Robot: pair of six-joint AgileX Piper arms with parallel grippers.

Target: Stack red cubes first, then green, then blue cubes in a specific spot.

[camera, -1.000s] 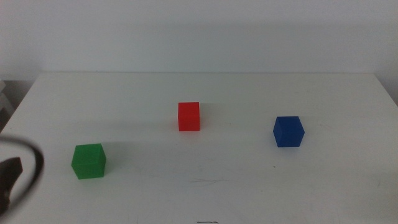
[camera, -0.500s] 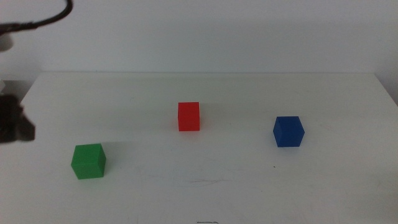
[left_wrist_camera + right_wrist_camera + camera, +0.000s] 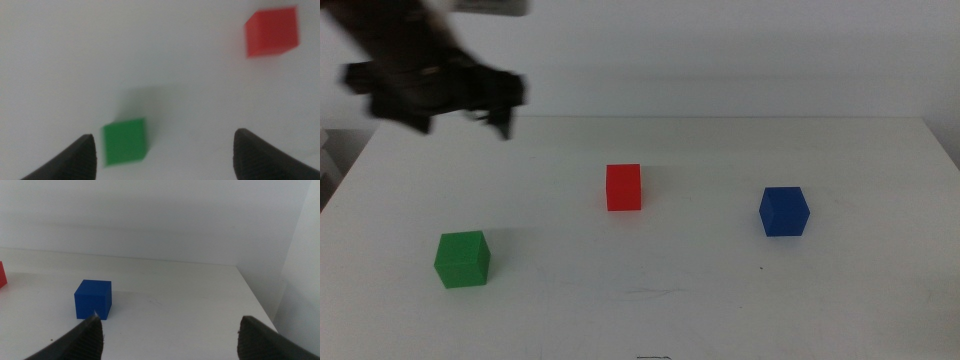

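Green cube: the small solid bright-green cube with matte faces [image 3: 462, 259] sits nearest the camera in the middle view, on the left part of the white tabletop [image 3: 700, 300], flat and alone. In the left wrist view it [image 3: 125, 141] appears blurred, between the two dark jaws but far below them on the table, touching neither.

Blue cube: the small solid deep-blue matte cube [image 3: 784, 211] rests on the right side of the table, a little farther back than the green one and well apart from it. The right wrist view shows it [image 3: 93, 299] flat on the surface, beyond the jaw tips.

Red cube: the small solid bright-red matte cube [image 3: 624, 187] stands near the table's middle, between the other two and slightly farther back, touching nothing. It [image 3: 271, 32] also shows in the left wrist view, beyond the green cube.

Right gripper: the right gripper [image 3: 170, 330] is out of the middle view; in its own wrist view the jaws stand wide apart and empty, raised and near the table's right edge.

Left gripper: the left gripper [image 3: 470, 105] hangs high over the far left part of the table, blurred, clear of every cube. Its jaws are spread wide with nothing between them [image 3: 162, 155].

Stack: no cube lies on another; all three rest singly on the tabletop.
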